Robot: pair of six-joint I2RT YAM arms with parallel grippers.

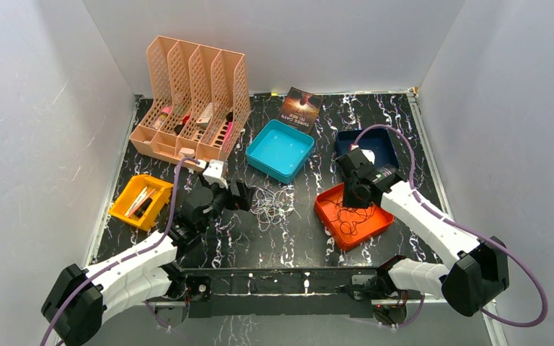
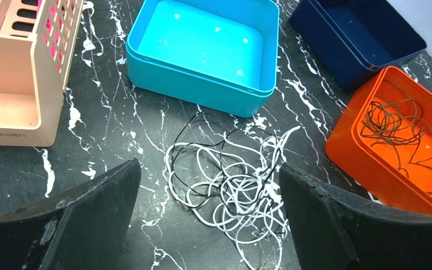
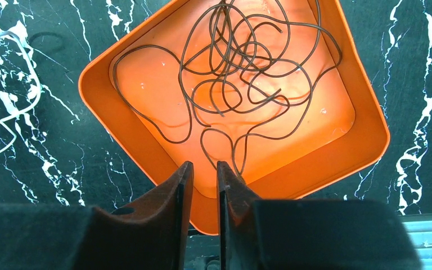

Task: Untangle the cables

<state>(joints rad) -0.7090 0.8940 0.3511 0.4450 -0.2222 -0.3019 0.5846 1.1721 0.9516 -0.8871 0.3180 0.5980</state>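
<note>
Claw on left [image 2: 209, 169] gapes wide over white cables [image 2: 230, 197]; right claw [image 3: 204, 169], barely parted, empty above orange tray [image 3: 157, 152].

The left arm [image 1: 126, 270] and the right arm [image 1: 433, 223] both wear smooth white shells, broken by bulky black joint housings [image 1: 480, 274] with rounded corners. A thin purple hose [image 1: 404, 140] runs in loose loops along each arm. Both bases are fixed to a black rail [image 1: 274, 285]. The left gripper [image 2: 208, 171] has broad matte-black fingers [image 2: 90, 208], scuffed grey along the edges. The right gripper [image 3: 204, 166] has slimmer dark fingers [image 3: 174, 197] with straight inner faces.
</note>
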